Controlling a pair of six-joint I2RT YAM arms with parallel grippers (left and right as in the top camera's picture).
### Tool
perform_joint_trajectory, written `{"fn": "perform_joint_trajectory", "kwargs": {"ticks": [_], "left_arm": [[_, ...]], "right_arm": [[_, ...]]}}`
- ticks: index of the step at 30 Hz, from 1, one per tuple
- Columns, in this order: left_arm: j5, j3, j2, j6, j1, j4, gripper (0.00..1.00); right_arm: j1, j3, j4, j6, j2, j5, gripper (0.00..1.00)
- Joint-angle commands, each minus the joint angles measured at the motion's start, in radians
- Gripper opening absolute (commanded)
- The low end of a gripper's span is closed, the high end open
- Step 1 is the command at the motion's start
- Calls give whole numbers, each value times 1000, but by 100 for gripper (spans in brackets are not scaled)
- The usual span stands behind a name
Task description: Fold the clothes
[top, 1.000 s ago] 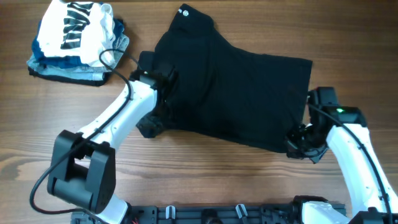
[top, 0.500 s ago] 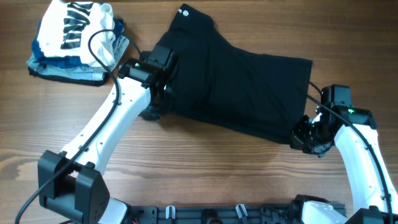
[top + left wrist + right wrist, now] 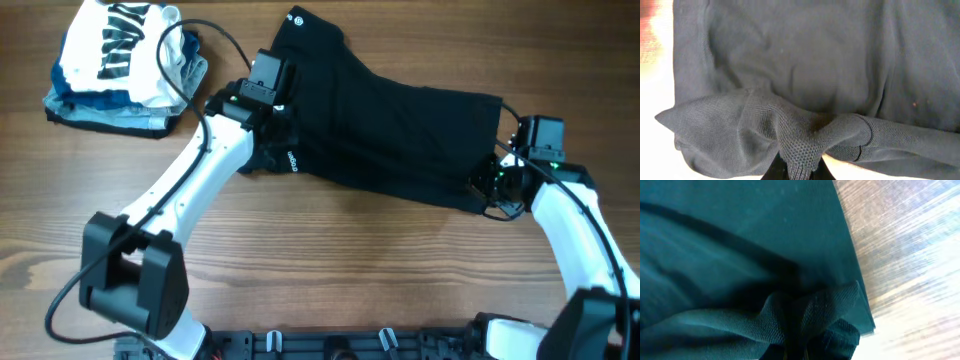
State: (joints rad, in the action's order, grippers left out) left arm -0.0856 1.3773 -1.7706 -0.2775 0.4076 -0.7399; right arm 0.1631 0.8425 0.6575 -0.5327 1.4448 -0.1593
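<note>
While the shirt (image 3: pixel 390 120) lies spread on the wooden surface (image 3: pixel 330 270), running from roughly 12 o'clock out toward 3 o'clock in the overhead view, both arms have hold of a bit of it. The left end effector (image 3: pixel 272 118) sits at the shirt's 9 o'clock edge, closed on a pinch of the black fabric. Its wrist cam shows the knit bunched into a thick fold at 6 o'clock, right where the fingers meet, with the rest of the cloth lying flatter beyond it toward 12 o'clock. The right end effector (image 3: pixel 495 190) is at the shirt's 4 o'clock corner and is clamped on the fabric too. Its wrist view has a crumpled bit of hem gathered at 6 o'clock and bare wood off at 2 o'clock. The small white label (image 3: pixel 296 17) is at the shirt's 11 o'clock end. A pile (image 3: pixel 125 65) of other clothes, white with black lettering on top and blue denim under it, sits at 10 o'clock on the surface, near the shirt but not touching it
</note>
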Motion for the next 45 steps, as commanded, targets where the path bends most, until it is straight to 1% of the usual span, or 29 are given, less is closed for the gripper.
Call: {"fn": "perform_joint_trajectory", "kwargs": {"ticks": [1, 6, 7, 8, 9, 10, 11, 12, 13, 17, 20, 21, 23, 25, 27, 28, 29, 30, 34, 39, 41, 45], "left_arm": [[-20, 13, -42, 36, 1, 50, 4], [-20, 13, -68, 35, 1, 98, 7], [-20, 13, -70, 35, 1, 104, 9], [-20, 13, -74, 35, 1, 108, 17], [-20, 13, -75, 35, 1, 109, 40], [-20, 13, -76, 35, 1, 108, 79], [-20, 13, -76, 35, 1, 106, 100], [-20, 13, -76, 36, 1, 105, 100], [-20, 13, -76, 36, 1, 105, 100], [-20, 14, -75, 48, -4, 101, 100], [-21, 28, -74, 69, -6, 74, 100], [-21, 48, -73, 69, -6, 53, 100], [-20, 130, -73, 77, -7, -18, 100], [-16, 280, -74, 119, -7, -116, 100], [-12, 386, -74, 167, -8, -140, 100], [2, 422, -74, 206, -11, -130, 100], [27, 455, -79, 256, -20, -85, 100], [44, 470, -85, 275, -31, -49, 100], [99, 517, -168, 306, -92, 71, 100], [142, 652, -406, 356, -165, 88, 100], [142, 697, -515, 362, -180, 129, 100], [140, 699, -603, 405, -183, 187, 100]], "right_arm": [[7, 16, -65, 14, 92, 13, 4], [7, 16, -162, 29, 165, 13, 4], [7, 16, -179, 33, 169, 13, 5], [7, 16, -201, 35, 169, 13, 8], [7, 16, -222, 38, 169, 7, 16], [7, 16, -243, 47, 169, -3, 27], [7, 16, -259, 61, 168, -19, 37], [7, 18, -278, 69, 167, -42, 46], [7, 28, -282, 73, 167, -54, 49], [9, 114, -218, 103, 165, -63, 53], [8, 211, -132, 161, 165, -62, 58], [8, 277, -73, 197, 165, -62, 59], [9, 374, 22, 247, 165, -58, 62], [8, 486, 130, 277, 166, -35, 64], [8, 571, 192, 299, 165, -32, 66], [8, 599, 208, 303, 165, -36, 72], [8, 638, 222, 343, 165, -74, 75], [8, 661, 229, 360, 165, -101, 75], [8, 709, 241, 377, 165, -113, 76], [8, 710, 260, 377, 166, -114, 76], [8, 710, 277, 381, 166, -114, 76], [8, 710, 305, 402, 166, -110, 77]]}}
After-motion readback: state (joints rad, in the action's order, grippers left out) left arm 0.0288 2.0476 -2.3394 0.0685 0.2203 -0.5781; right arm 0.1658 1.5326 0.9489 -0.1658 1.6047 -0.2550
